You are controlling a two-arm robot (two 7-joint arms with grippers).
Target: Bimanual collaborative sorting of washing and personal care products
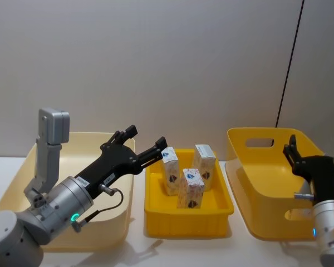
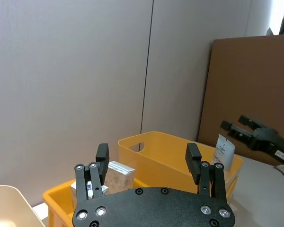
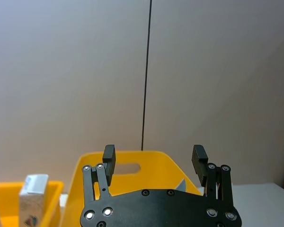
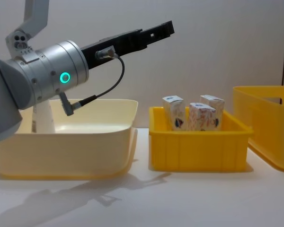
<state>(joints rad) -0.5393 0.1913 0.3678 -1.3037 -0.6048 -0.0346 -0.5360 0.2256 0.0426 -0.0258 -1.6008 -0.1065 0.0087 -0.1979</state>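
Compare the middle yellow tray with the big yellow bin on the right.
The tray is smaller and lower, with straight walls; the bin is larger, taller and rounded. The bin has a handle slot in its far wall; the tray's walls are plain. The tray holds three upright white cartons; the right gripper hides part of the bin's inside. Both are yellow.

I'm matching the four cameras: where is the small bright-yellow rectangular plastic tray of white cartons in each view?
Head view: the small bright-yellow plastic tray, bottom centre.
Left wrist view: the tray peeks from behind a finger of the open left gripper.
Right wrist view: the tray lies to one side of the open right gripper.
Chest view: the tray stands right of centre.
Shared landmark: the big yellow slot-handled bin on its right.
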